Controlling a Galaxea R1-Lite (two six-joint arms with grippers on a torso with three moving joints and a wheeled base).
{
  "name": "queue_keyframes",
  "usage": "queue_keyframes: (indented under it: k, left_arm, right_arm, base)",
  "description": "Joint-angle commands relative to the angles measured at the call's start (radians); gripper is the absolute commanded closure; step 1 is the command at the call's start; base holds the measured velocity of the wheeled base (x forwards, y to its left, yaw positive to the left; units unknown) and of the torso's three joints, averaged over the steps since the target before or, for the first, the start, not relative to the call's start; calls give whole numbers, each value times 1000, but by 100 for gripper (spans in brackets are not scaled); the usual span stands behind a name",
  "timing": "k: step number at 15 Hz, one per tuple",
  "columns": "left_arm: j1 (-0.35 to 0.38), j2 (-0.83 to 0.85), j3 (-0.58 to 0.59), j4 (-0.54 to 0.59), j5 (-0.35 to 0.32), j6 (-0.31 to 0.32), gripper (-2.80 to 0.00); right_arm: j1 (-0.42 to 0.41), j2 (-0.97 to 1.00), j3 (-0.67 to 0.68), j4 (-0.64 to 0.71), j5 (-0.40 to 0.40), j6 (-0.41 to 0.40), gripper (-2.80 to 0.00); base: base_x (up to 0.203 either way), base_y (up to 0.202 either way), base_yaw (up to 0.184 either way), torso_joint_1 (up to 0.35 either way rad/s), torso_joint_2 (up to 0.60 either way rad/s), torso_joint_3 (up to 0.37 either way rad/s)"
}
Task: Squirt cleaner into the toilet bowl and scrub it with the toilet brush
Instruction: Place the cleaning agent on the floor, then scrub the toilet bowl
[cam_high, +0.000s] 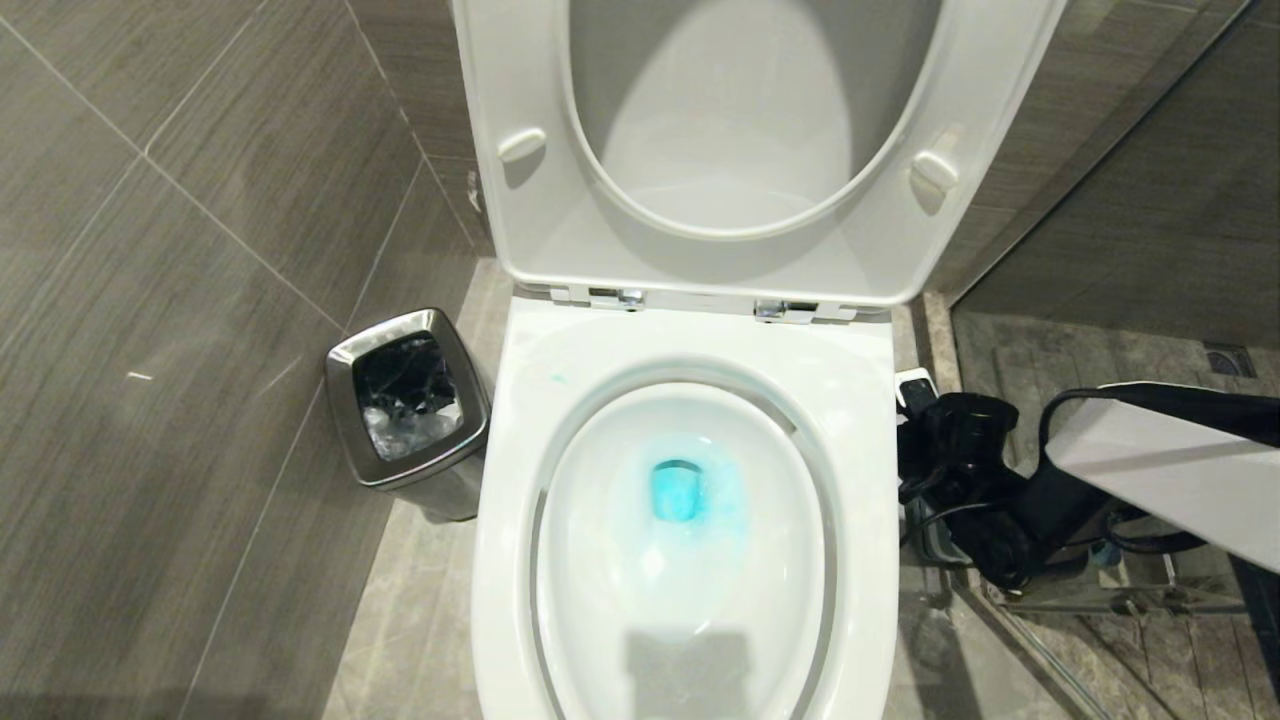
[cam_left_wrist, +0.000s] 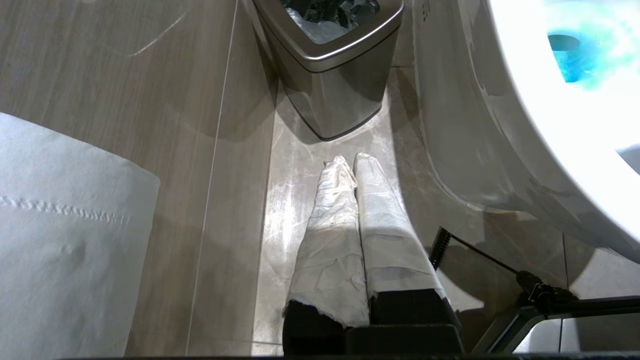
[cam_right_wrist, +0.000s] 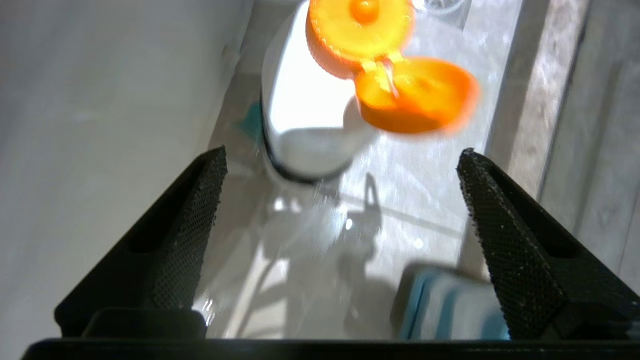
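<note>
So the toilet bowl (cam_high: 690, 560) sits right in the middle of the head view with the seat and lid (cam_high: 750, 150) flipped up, and there's a pool of bright turquoise cleaner (cam_high: 685, 492) down at the drain, with a faint blue smear on the rim near the back left. A small steel bin (cam_high: 408, 408) with a black liner stands on the floor just beside the toilet on the robot's left. The right arm is down on the floor at the right side of the toilet, and its gripper (cam_right_wrist: 340, 240) has its black textured fingers (cam_right_wrist: 195, 220) spread wide apart with nothing between them. Just past them stands a white bottle (cam_right_wrist: 305, 115) with an orange flip cap (cam_right_wrist: 390, 65) hanging open, not touched by either finger. The left gripper (cam_left_wrist: 352, 165) hangs low beside the bowl, its paper-wrapped fingers (cam_left_wrist: 332, 220) pressed together and empty. Can't spot the toilet brush for sure in any view.
</note>
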Motion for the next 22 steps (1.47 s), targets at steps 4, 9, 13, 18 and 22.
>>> queue_keyframes:
  k: [4,9,13,18,22]
  left_arm:
    - [2,-1,0,0,0,0,0]
    - [2,-1,0,0,0,0,0]
    - [0,-1,2,0,0,0,0]
    - [2,-1,0,0,0,0,0]
    - [1,-1,1,0,0,0,0]
  right_arm:
    - [8,-400,189,157,3,-5,-280]
    - [28,-685,270,291,-96,-19,-280]
    - [12,-741,330,297,-151,-24,-280]
    - [8,-937,345,555,-207,-39,-280]
    - [7,-1107,356,852,-212,-6,-280]
  base:
    - [0,0,0,0,0,0]
    - [0,0,0,0,0,0]
    - [0,0,0,0,0,0]
    - [0,0,0,0,0,0]
    - [0,0,0,0,0,0]
